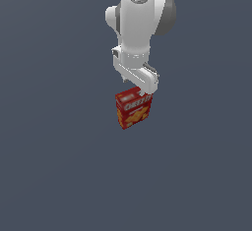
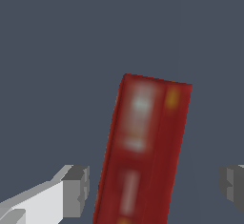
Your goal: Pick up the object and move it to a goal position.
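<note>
Wrist view: one pad, then the cracker box top, then the far pad. Gripper wide open, gaps on both sides, holding nothing. Box stands upright right under the hand, slightly skewed to the jaws. Square the wrist to its broad faces, descend, close. Touching in the exterior view? Can't tell. Floor plain dark grey, lots of room

Illumination is even and diffuse across both renders; the background is a flat slate grey with no cast shadows. A soft highlight marks the arm. The wrist view renders the box blurred, lettering illegible.
</note>
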Robot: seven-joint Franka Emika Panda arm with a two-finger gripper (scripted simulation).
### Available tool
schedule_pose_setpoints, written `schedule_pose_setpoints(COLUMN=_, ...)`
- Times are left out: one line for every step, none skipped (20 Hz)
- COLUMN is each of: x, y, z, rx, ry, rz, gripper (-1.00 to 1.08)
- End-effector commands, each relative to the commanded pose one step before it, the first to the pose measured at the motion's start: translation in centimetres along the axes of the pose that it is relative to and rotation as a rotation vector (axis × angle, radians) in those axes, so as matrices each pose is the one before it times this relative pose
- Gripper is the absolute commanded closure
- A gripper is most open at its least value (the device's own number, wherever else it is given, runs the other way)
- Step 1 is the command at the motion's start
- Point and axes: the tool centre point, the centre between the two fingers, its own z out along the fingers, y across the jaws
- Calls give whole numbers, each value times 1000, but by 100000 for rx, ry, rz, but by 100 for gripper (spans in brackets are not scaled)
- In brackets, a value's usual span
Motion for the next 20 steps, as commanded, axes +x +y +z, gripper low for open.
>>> schedule_pose_setpoints(x=-290, y=-146, z=294, rx=-77, ry=50, rz=4926, gripper=-92)
schedule_pose_setpoints(x=-104, y=-44, z=101, rx=-29, ry=14, rz=1647, gripper=-92)
schedule_pose_setpoints(x=-97, y=-39, z=94, rx=-27, ry=13, rz=1533, gripper=-92)
schedule_pose_setpoints(x=-91, y=-34, z=87, rx=-24, ry=12, rz=1420, gripper=-92)
schedule_pose_setpoints(x=-85, y=-31, z=80, rx=-22, ry=12, rz=1304, gripper=-92)
schedule_pose_setpoints(x=-78, y=-27, z=73, rx=-20, ry=11, rz=1192, gripper=-92)
schedule_pose_setpoints(x=-70, y=-23, z=66, rx=-18, ry=10, rz=1078, gripper=-92)
schedule_pose_setpoints(x=-63, y=-19, z=59, rx=-16, ry=9, rz=967, gripper=-92)
schedule_pose_setpoints(x=-56, y=-17, z=52, rx=-14, ry=8, rz=851, gripper=-92)
schedule_pose_setpoints(x=-49, y=-14, z=45, rx=-12, ry=7, rz=737, gripper=-92)
schedule_pose_setpoints(x=-41, y=-11, z=38, rx=-10, ry=6, rz=625, gripper=-92)
schedule_pose_setpoints(x=-33, y=-9, z=31, rx=-8, ry=5, rz=512, gripper=-92)
schedule_pose_setpoints(x=-27, y=-7, z=24, rx=-6, ry=4, rz=397, gripper=-92)
schedule_pose_setpoints(x=-18, y=-5, z=17, rx=-4, ry=3, rz=285, gripper=-92)
schedule_pose_setpoints(x=-12, y=-3, z=10, rx=-3, ry=2, rz=169, gripper=-92)
schedule_pose_setpoints(x=2, y=2, z=4, rx=-1, ry=1, rz=69, gripper=-92)
schedule_pose_setpoints(x=7, y=2, z=-15, rx=-7, ry=-11, rz=-396, gripper=-92)
schedule_pose_setpoints(x=-2, y=0, z=31, rx=0, ry=0, rz=0, gripper=-92)
schedule_pose_setpoints(x=-5, y=1, z=93, rx=0, ry=0, rz=0, gripper=-92)
schedule_pose_setpoints(x=-9, y=1, z=155, rx=0, ry=0, rz=0, gripper=-92)
